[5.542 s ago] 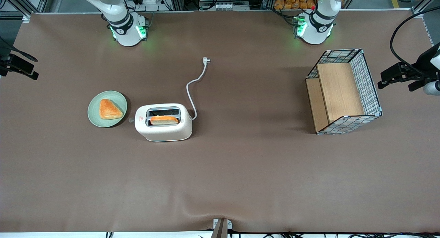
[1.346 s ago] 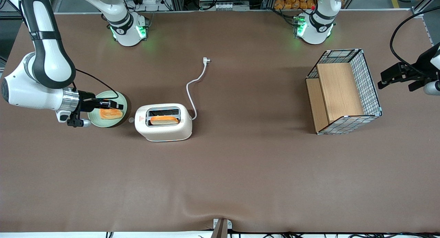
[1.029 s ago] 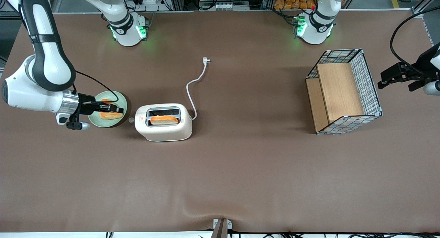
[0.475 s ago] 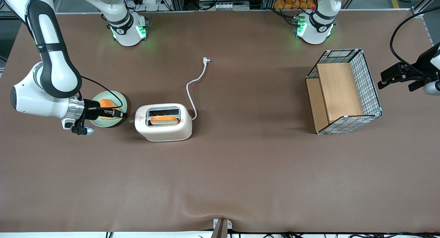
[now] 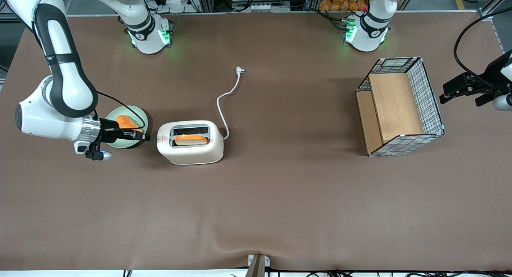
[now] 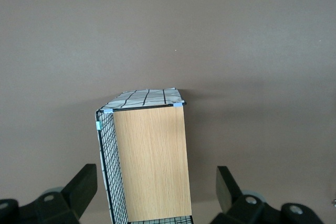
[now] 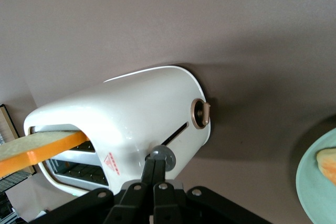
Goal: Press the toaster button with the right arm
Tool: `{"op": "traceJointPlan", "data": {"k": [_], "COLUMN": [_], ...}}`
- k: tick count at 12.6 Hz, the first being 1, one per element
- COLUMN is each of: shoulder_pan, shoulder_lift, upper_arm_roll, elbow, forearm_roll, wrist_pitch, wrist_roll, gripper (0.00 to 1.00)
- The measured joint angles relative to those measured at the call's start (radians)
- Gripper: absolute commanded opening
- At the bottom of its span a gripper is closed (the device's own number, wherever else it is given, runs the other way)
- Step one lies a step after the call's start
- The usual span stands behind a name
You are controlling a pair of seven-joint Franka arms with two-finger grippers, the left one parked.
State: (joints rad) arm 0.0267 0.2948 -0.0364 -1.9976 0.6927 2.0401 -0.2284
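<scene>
The cream-white toaster [image 5: 192, 151] stands mid-table with a bread slice [image 5: 191, 139] in the slot nearer the front camera and a red triangle sticker [image 5: 163, 138] on top. In the right wrist view the toaster [image 7: 131, 108] fills the middle, and its grey round button [image 7: 163, 157] sticks out of the narrow end. The right arm [image 5: 60, 81] reaches low over the table. Its gripper [image 5: 148, 138] is shut, with its joined fingertips [image 7: 155, 165] touching the button. In the front view the button shows just past the fingertips.
A green plate [image 5: 138, 116] with a pastry [image 5: 126, 121] lies under the gripper, beside the toaster's button end. The white cord [image 5: 224, 101] runs to a plug [image 5: 240, 70]. A wire basket with wooden boards [image 5: 400, 107] stands toward the parked arm's end. A brown-ringed dial [image 7: 200, 113] is on the toaster's end.
The right arm came into view and moved across the plate toward the toaster. Its shut fingertips have gone from over the plate's edge to the toaster's button end.
</scene>
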Motion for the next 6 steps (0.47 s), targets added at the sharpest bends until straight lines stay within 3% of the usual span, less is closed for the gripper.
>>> {"op": "traceJointPlan", "data": {"k": [6], "shoulder_pan": [0.009], "shoulder_lift": [0.02], "upper_arm_roll": [0.0], "elbow": [0.003], "forearm_roll": [0.001], "wrist_pitch": [0.012], "wrist_roll": [0.0], "gripper": [0.0]}}
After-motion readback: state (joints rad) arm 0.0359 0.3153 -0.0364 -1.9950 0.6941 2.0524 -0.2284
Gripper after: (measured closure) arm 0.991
